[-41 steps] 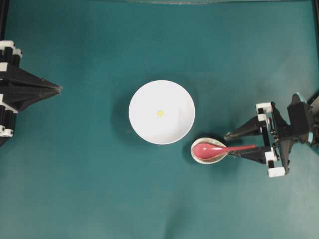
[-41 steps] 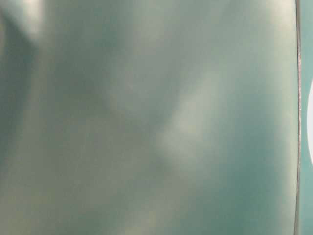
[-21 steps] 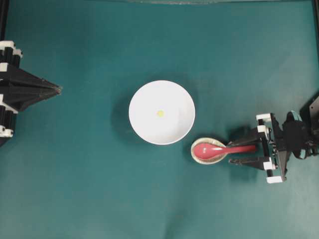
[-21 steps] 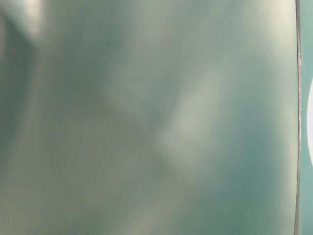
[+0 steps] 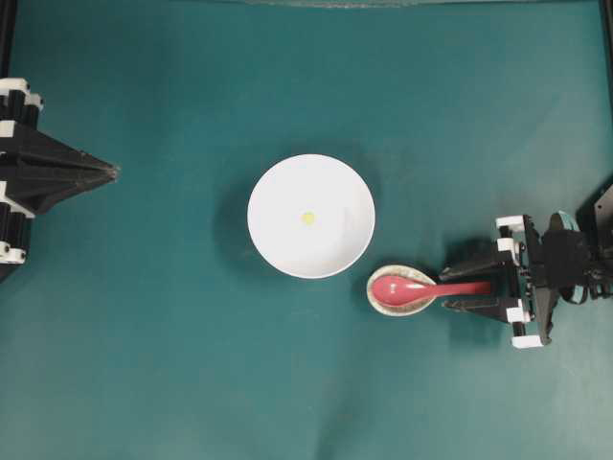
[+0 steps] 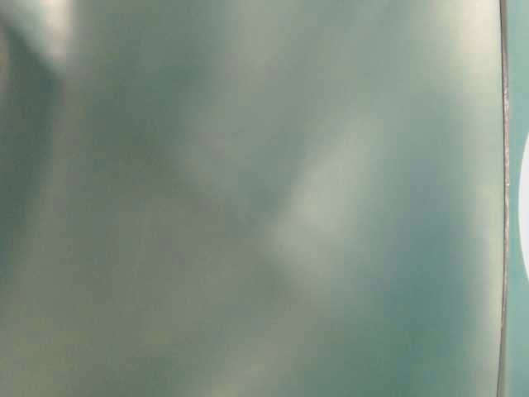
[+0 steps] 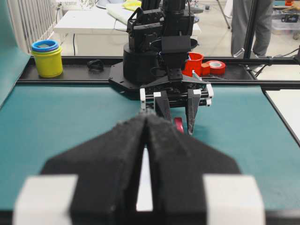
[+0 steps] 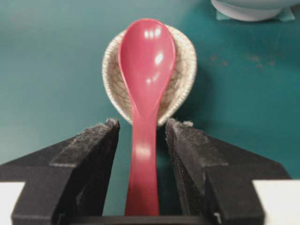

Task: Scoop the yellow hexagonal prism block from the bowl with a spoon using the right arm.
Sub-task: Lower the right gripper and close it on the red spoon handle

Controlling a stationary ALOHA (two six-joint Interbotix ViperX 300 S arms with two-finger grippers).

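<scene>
Overhead view
Bowl: the white bowl (image 5: pixel 311 217) sits in the middle of the frame on the green table (image 5: pixel 172 364).
Block: the tiny yellow block (image 5: pixel 307 218) lies inside the bowl, near its middle.
Spoon: the red spoon (image 5: pixel 426 287) is lower right of the bowl. Its scoop lies in a small dish (image 5: pixel 399 290), and its handle points to the right.
Right gripper: the right gripper (image 5: pixel 465 287) is at the right side of the frame. Its two fingers sit one on each side of the spoon handle, with small gaps. It is part way open and is not squeezing the spoon.
Left gripper: the left gripper (image 5: pixel 113 172) is at the left edge, well apart from the bowl. Its tips come together in a point.

Table-level view
What shows: only a blurry green-grey surface. A thin white sliver shows at the right edge, too blurry to tell what it is.

Left wrist view
Left gripper: the left gripper (image 7: pixel 146 123) fills the bottom of the frame. Its fingers are pressed together and hold nothing.
Right arm: the right arm (image 7: pixel 161 47) stands at the top middle, with its fingers pointing down at the table.

Right wrist view
Spoon: the spoon (image 8: pixel 145 98) runs up the middle, with its scoop in the dish (image 8: pixel 183 79).
Fingers: the black fingers (image 8: pixel 96 150) stand on both sides of the handle. A little gap shows on each side.
Bowl: part of the bowl (image 8: pixel 248 7) shows at the top right.
</scene>
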